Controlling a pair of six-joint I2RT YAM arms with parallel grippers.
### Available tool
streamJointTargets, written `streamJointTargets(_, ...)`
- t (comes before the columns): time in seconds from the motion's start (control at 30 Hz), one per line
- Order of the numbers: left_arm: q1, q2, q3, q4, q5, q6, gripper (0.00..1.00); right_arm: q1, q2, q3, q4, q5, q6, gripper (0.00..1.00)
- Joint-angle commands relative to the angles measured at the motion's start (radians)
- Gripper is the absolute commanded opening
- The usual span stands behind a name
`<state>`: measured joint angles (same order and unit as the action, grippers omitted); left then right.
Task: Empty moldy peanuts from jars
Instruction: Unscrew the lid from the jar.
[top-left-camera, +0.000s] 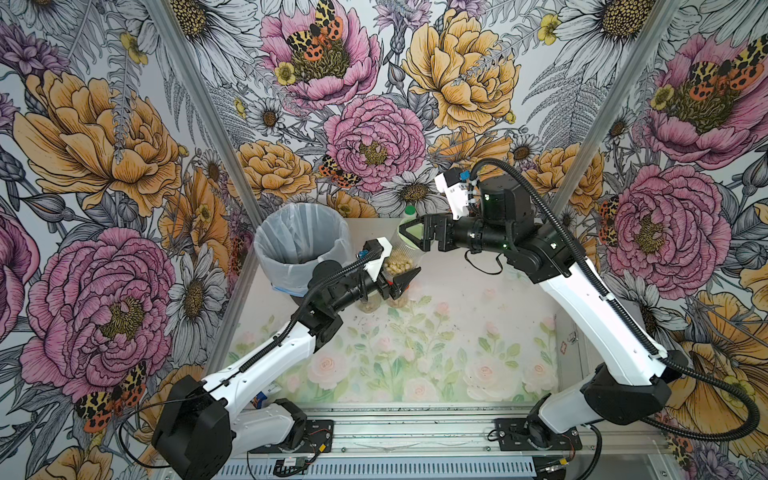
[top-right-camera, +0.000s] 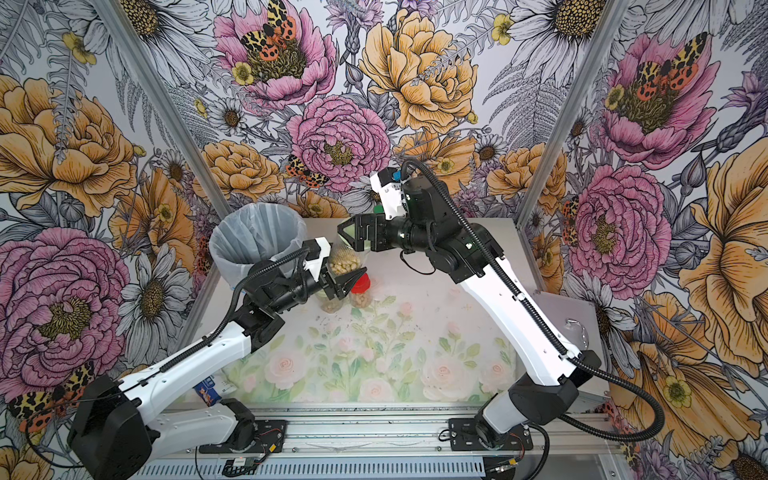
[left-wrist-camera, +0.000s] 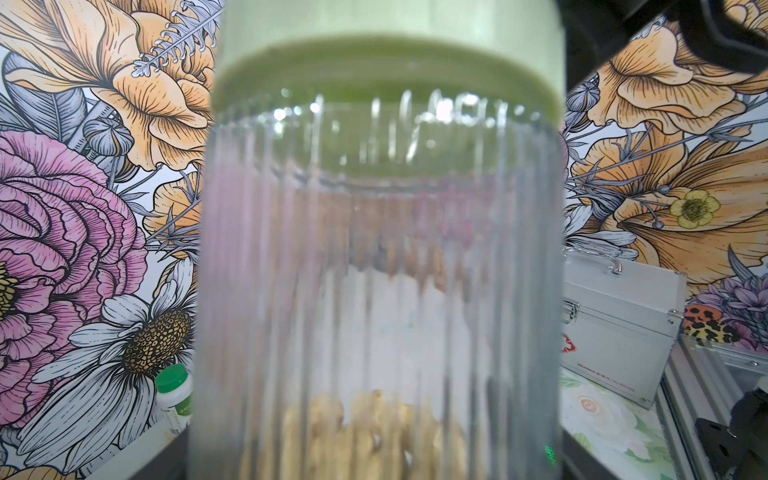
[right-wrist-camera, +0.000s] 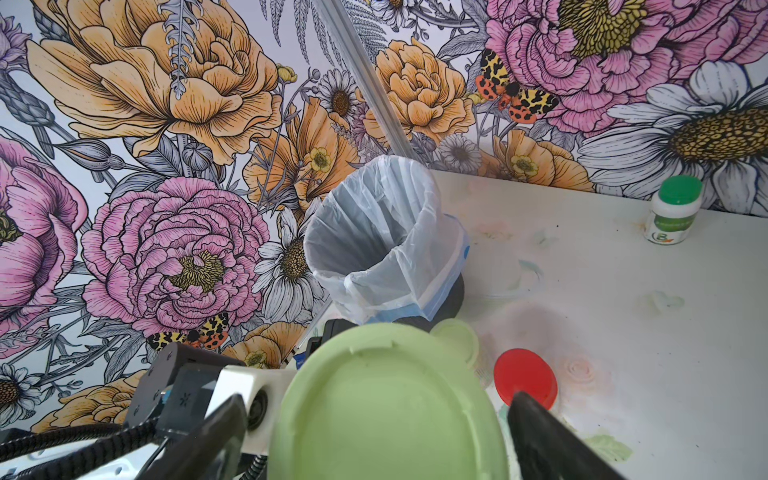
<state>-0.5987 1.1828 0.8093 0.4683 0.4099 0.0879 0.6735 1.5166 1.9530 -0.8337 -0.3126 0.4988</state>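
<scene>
My left gripper (top-left-camera: 401, 280) is shut on a ribbed clear jar (left-wrist-camera: 382, 249) with a pale green lid (right-wrist-camera: 386, 399), held tilted above the table. Moldy peanuts (top-left-camera: 397, 264) lie heaped in its lower part. At the jar's top, my right gripper (right-wrist-camera: 378, 411) stands open, one black finger on each side of the lid with small gaps showing. Below them on the table stand two more jars. One has a red lid (right-wrist-camera: 525, 376) and the other a pale green lid (right-wrist-camera: 457, 338). In both top views my left gripper partly covers them.
A bin lined with a white bag (top-left-camera: 301, 237) stands at the back left, close to the left wrist. A small white bottle with a green cap (right-wrist-camera: 673, 212) is by the back wall. A silver case (left-wrist-camera: 619, 316) sits off the table's right edge.
</scene>
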Motion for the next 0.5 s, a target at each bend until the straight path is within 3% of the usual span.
streamJointTargets(0.0, 0.008, -0.036, 0.027, 0.073, 0.007, 0.018, 0.19, 0.011, 0.009, 0.023, -0.001, -0.017, -0.023, 0.98)
streamJointTargets(0.47, 0.01, -0.036, 0.032, 0.067, 0.008, 0.022, 0.2, 0.016, 0.005, -0.011, -0.002, -0.01, -0.042, 0.94)
